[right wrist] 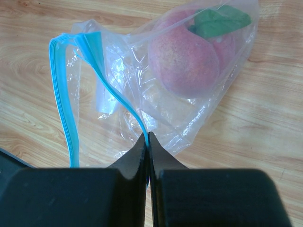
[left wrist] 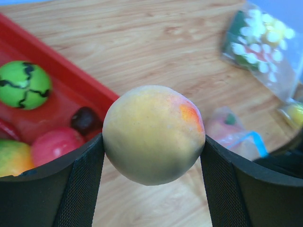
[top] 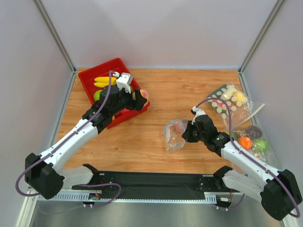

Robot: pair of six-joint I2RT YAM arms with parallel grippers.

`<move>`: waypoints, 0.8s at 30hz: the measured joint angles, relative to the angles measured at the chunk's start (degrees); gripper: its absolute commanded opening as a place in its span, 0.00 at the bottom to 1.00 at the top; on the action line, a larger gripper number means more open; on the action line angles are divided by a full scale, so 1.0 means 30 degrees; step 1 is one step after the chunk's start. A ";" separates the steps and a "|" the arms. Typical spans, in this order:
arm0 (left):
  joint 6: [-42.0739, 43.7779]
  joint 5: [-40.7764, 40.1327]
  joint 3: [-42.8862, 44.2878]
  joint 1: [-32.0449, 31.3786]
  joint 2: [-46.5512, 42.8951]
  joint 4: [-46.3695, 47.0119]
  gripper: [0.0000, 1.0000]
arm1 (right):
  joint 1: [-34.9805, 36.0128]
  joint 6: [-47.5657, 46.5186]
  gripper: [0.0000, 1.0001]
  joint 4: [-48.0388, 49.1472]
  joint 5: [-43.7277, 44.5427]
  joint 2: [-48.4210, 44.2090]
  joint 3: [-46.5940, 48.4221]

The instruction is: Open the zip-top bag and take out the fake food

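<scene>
My left gripper (left wrist: pixel 154 146) is shut on a yellow-orange round fruit (left wrist: pixel 154 135), one piece of the fake food, held just off the near rim of the red tray (top: pixel 94 73). A dark purple fruit (left wrist: pixel 85 119) lies in that tray. The zip-top bag (right wrist: pixel 142 94) rests on the wooden table at centre right with its mouth apart, and a pink-red peach (right wrist: pixel 182 61) with a green leaf is inside. My right gripper (right wrist: pixel 147 139) is shut on the bag's light blue zip strip (right wrist: pixel 66 104). From above, the bag (top: pixel 171 138) lies just left of the right gripper (top: pixel 185 132).
The red tray also holds yellow bananas (top: pixel 104 81), a green ball (left wrist: pixel 23 85) and a red fruit (left wrist: pixel 57 144). A bigger crinkly bag with white discs (top: pixel 227 99) and a heap of bagged fruits (top: pixel 251 139) lie at the right edge. Grey walls enclose the table.
</scene>
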 measured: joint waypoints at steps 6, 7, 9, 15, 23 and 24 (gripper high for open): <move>0.0692 -0.0648 0.0721 0.1916 0.2288 -0.0335 0.38 | 0.0000 -0.0007 0.00 0.0036 -0.0102 0.0000 0.0007; 0.0758 -0.0707 0.1239 0.2127 0.3126 -0.0408 0.38 | 0.0000 -0.0007 0.00 0.0058 -0.0131 0.0000 0.0007; 0.0860 -0.0758 0.2266 0.2514 0.4758 -0.0444 0.38 | 0.0000 -0.0007 0.00 0.0095 -0.0153 0.0000 0.0000; 0.0707 -0.0590 0.4532 0.3716 0.8961 -0.0481 0.41 | 0.0000 -0.0015 0.00 0.0117 -0.0146 -0.0015 0.0007; 0.0277 -0.0539 0.5676 0.4138 1.1548 -0.0940 0.43 | -0.0007 -0.0080 0.00 0.0109 -0.0131 -0.0342 0.0007; 0.0211 -0.0539 0.5676 0.4138 1.1628 -0.1042 0.44 | -0.0007 -0.0073 0.00 0.0102 -0.0131 -0.0342 0.0000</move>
